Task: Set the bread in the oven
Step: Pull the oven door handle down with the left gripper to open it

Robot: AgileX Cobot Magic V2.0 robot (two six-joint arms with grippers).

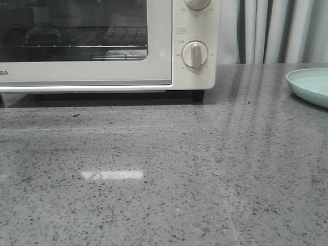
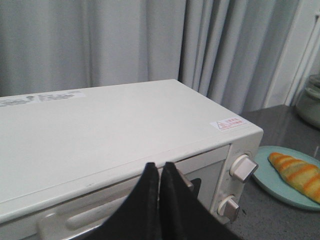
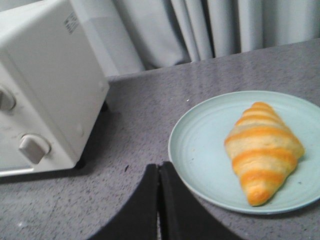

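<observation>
The bread (image 3: 262, 150), a golden-brown roll with paler stripes, lies on a pale green plate (image 3: 200, 145); it also shows in the left wrist view (image 2: 297, 175). The cream-white oven (image 1: 164, 46) stands at the back left with its glass door closed. My left gripper (image 2: 159, 166) is shut and empty, above the oven's front top edge (image 2: 125, 130) near the door handle. My right gripper (image 3: 158, 166) is shut and empty, above the countertop just beside the plate's rim. Neither gripper shows in the front view.
The grey speckled countertop (image 1: 164, 174) stretches in front of the oven. The plate's rim (image 1: 310, 87) shows at the right edge of the front view. Grey curtains (image 1: 277, 31) hang behind. A glass jar (image 2: 311, 100) stands at the far right.
</observation>
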